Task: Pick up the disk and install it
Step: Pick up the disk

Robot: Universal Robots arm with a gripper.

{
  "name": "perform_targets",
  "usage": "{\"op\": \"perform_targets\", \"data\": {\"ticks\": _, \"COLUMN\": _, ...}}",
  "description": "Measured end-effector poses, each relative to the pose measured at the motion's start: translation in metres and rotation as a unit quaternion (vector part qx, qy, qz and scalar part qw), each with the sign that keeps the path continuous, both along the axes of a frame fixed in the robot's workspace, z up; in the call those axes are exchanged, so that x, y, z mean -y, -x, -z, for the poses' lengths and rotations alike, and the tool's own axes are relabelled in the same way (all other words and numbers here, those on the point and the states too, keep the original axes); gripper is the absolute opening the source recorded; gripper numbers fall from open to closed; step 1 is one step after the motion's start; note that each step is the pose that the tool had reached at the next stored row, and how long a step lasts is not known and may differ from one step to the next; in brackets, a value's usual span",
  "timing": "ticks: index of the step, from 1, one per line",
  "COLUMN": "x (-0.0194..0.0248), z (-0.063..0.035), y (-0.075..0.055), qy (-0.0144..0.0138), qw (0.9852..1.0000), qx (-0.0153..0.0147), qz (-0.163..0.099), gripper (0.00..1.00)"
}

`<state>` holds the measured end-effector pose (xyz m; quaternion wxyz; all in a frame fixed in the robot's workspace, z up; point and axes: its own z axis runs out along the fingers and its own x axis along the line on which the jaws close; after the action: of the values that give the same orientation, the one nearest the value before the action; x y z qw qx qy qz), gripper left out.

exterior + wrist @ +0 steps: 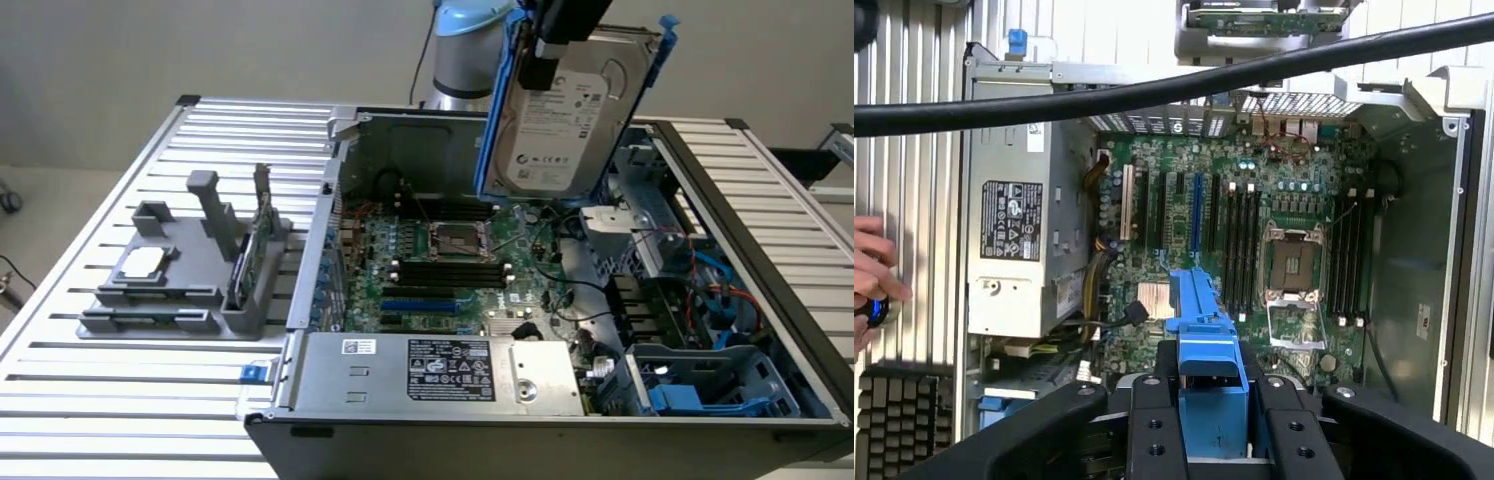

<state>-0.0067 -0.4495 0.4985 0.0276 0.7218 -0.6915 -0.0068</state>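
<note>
Exterior view: arm (465, 55) over case (414, 150), jaws gripping upright disk (561, 130)

Robotics lab or electronics assembly workshop. Evidence: a ribbed aluminium table (107, 420) carries an opened desktop computer case (534, 440) with its motherboard (441, 250) exposed. A grey parts fixture (174, 290) stands beside the case and a robot arm (467, 40) behind it. A keyboard (899, 420) and a person's hand (872, 285) are at the table's edge. The wall (200, 50) is plain.
</note>
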Motion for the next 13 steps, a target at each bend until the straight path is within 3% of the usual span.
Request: {"op": "perform_targets", "data": {"ticks": 13, "x": 0.0309, "z": -0.0069, "y": -0.014, "qy": -0.0048, "qw": 1.0000, "qx": -0.0014, "qz": 0.000, "gripper": 0.33}}
